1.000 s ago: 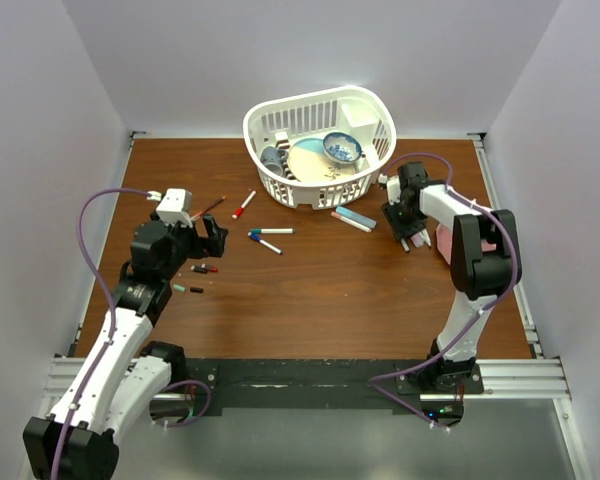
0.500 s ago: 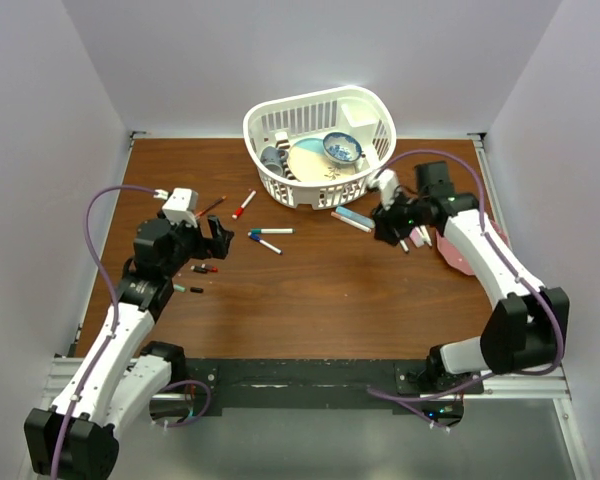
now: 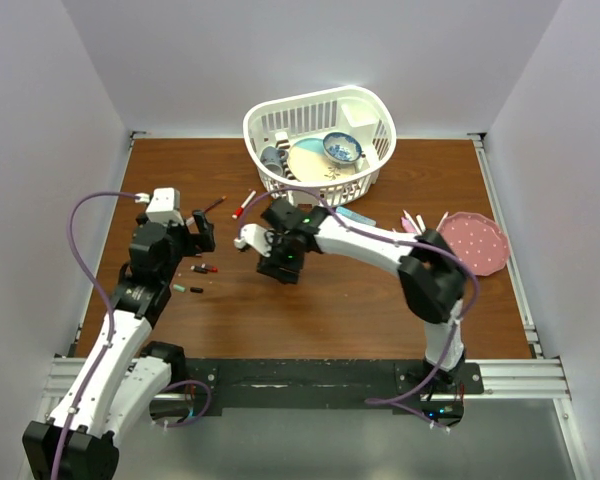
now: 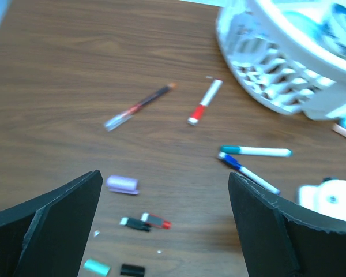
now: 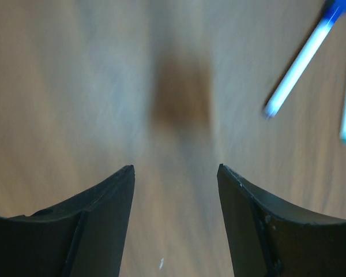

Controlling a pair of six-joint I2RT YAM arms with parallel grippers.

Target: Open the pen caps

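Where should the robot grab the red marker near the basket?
Take the red marker by its white barrel, coming straight down and gripping across it. It lies flat and alone on the table, and that leaves the red cap free to pull.

White basket [image 3: 305, 192] at far edge of brown surface [image 3: 330, 300], about centre. Inside: cream plate [image 3: 308, 160], blue-patterned bowl [image 3: 341, 147]. Pink plate [image 3: 477, 242] near right edge, apart from basket.

Gripper [image 4: 164, 175] wide abv pen caps [image 4: 154, 220]
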